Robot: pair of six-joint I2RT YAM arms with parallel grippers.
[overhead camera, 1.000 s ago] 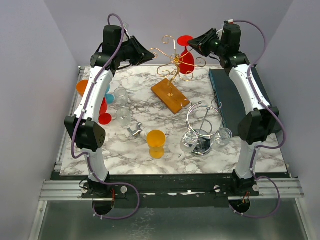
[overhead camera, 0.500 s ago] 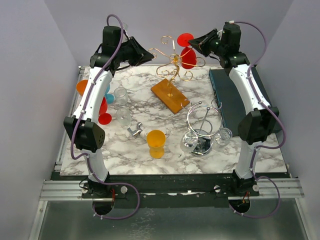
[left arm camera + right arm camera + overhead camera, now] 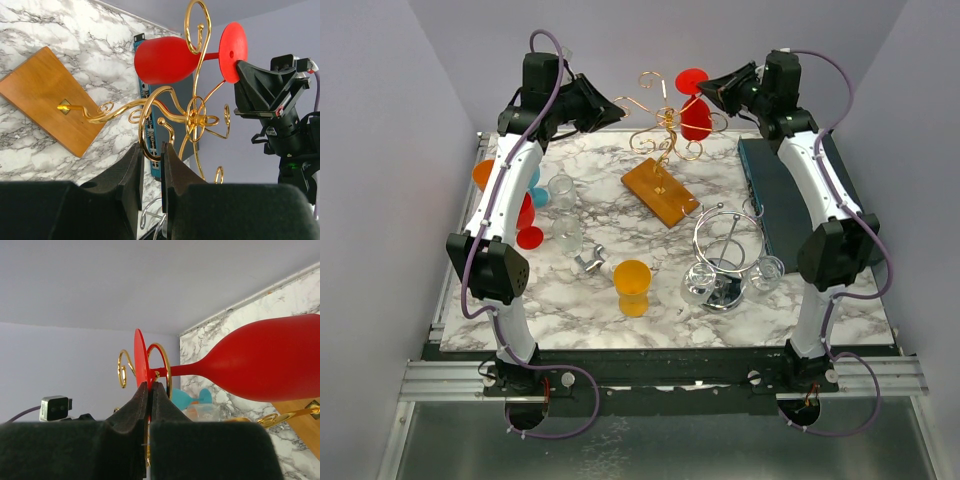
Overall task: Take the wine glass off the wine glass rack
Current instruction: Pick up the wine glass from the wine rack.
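The right pincer (image 3: 149, 387) pinches the foot of the wine glass (image 3: 265, 360), whose stem runs straight away through a loop of the rack (image 3: 194, 118). The left pincer (image 3: 151, 150) clamps a rack curl.

The wine glass (image 3: 695, 120) is opaque red and hangs upside down in the wine glass rack (image 3: 194, 118). Its bowl points down and its stem passes through a gold loop. Its round foot is uppermost, pinched at the rim in the closed jaws of the right gripper (image 3: 150, 387). The rack is curled gold wire on an oblong wooden base, standing mid-worktop toward the far edge. The left gripper (image 3: 152, 150) has its jaws clamped on one upper curl.
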